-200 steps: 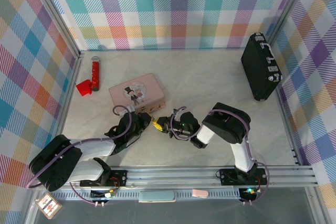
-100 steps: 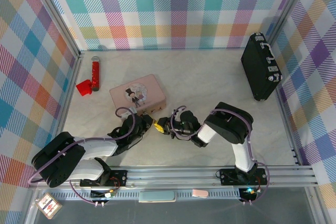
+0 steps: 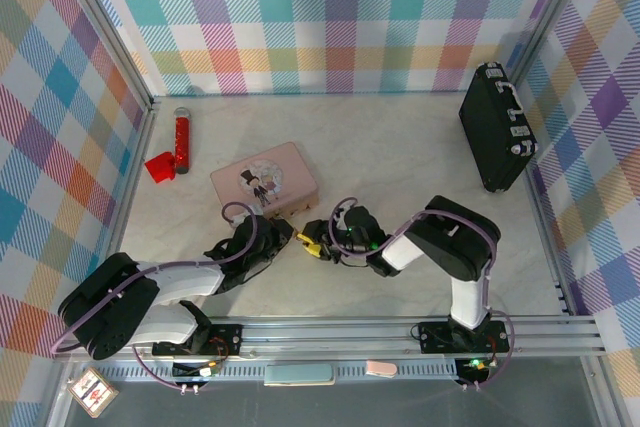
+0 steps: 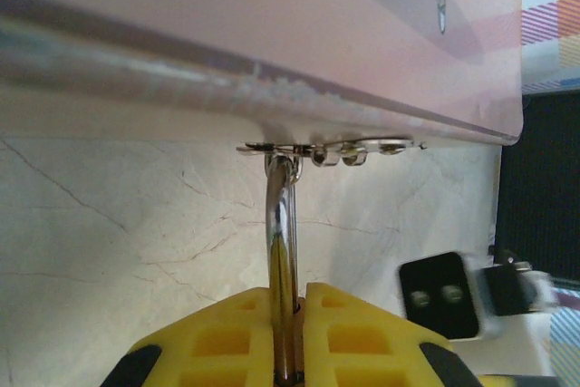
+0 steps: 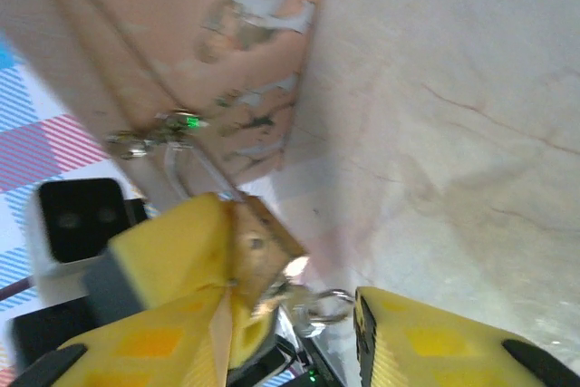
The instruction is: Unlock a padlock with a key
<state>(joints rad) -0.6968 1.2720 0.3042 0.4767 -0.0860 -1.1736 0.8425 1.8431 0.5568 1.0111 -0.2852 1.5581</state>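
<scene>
**The padlock point(image 5: 263, 249) in the left end effector point(image 4: 288, 301) — the right end effector point(image 5: 290, 314) released**

Both arms lay low over the bench point(image 3: 400, 157) and reached toward each other just in front of the pink box point(image 3: 263, 179). The right arm was folded sharply at its elbow. The left end effector was clenched on the thin silvery shackle point(image 4: 283, 224), which passed through the hasp point(image 4: 326, 147) at the edge of the box. The right end effector stood released, its yellow fingers point(image 5: 435, 337) apart, with the padlock's body between them, nearer to one finger. The body looked small, brass-coloured and square-edged. A small metal ring point(image 5: 322, 305) hung just beside it.
</scene>
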